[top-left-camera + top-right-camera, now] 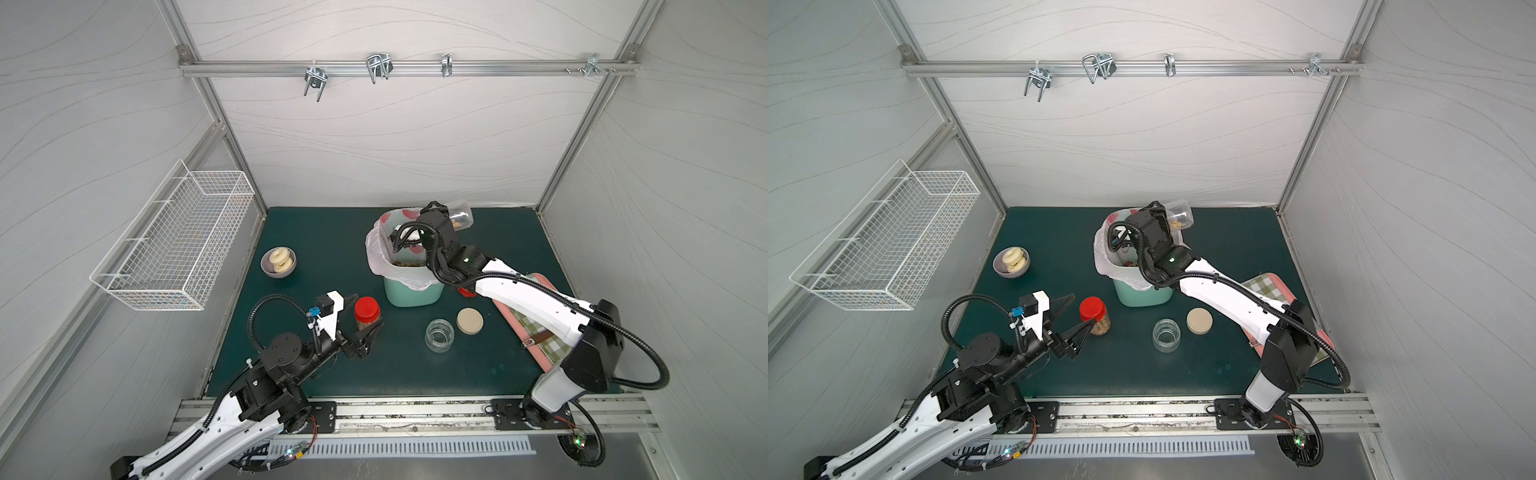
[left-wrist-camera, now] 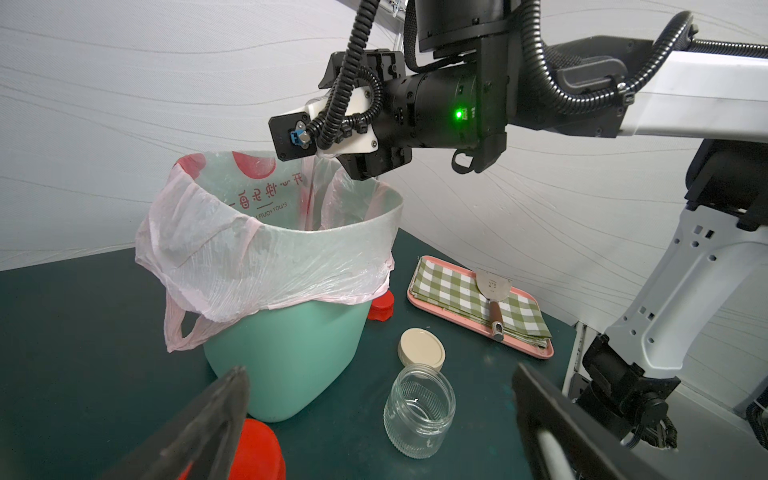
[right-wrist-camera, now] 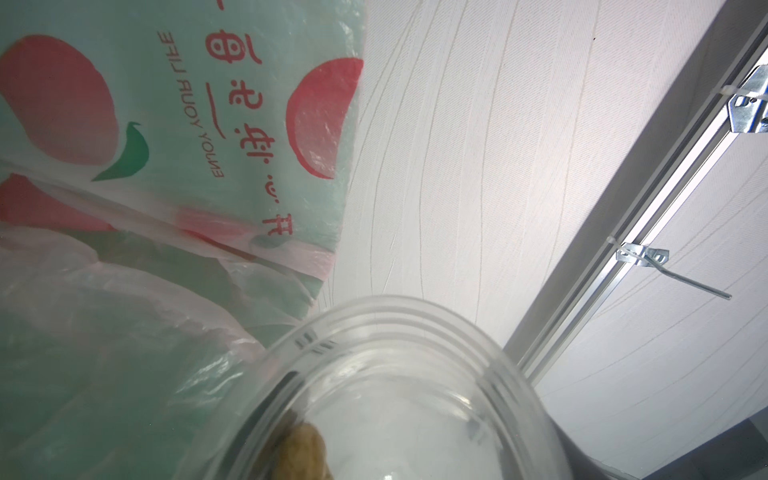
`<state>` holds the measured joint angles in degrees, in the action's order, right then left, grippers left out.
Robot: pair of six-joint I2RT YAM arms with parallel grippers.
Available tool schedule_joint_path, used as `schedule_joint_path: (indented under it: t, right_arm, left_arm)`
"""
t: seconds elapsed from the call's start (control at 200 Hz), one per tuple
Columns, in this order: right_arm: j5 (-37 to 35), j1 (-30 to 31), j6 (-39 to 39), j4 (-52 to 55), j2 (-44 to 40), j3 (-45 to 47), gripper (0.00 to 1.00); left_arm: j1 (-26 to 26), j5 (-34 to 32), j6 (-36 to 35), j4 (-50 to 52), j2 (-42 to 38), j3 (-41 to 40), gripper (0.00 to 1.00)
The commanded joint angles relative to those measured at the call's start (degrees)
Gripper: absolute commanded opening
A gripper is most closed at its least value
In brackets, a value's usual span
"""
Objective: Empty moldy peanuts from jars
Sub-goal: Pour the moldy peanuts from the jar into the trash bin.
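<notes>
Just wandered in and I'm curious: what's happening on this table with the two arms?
The right gripper holds an open clear jar tipped sideways by the rim of a mint-green bin lined with a pink bag. A few peanuts are inside it, and others lie in the bin. The left gripper is open at a red-lidded jar of peanuts, not gripping it. A squat jar stands empty, its beige lid beside it.

Wavy-lined walls (image 1: 395, 145) bearing an aluminium rail (image 1: 498, 66) and a wire basket (image 1: 174, 245) enclose a dark green tabletop (image 1: 324, 249).
</notes>
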<state>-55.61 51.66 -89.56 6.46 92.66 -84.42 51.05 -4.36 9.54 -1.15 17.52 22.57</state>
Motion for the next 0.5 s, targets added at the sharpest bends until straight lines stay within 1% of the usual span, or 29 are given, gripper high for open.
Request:
schedule_joint_path:
  t: [0.0, 0.495]
  right_arm:
    - [-3.35, 0.72, -5.48, -4.21, 0.94, 0.05, 0.0]
    - [-6.38, 1.94, -9.55, -4.2, 1.8, 0.92, 0.0]
  left_arm:
    - [-0.15, -1.08, -0.84, -1.36, -1.23, 0.46, 0.99]
    - [-0.16, -1.61, -1.0, 0.09, -3.18, 0.42, 0.99]
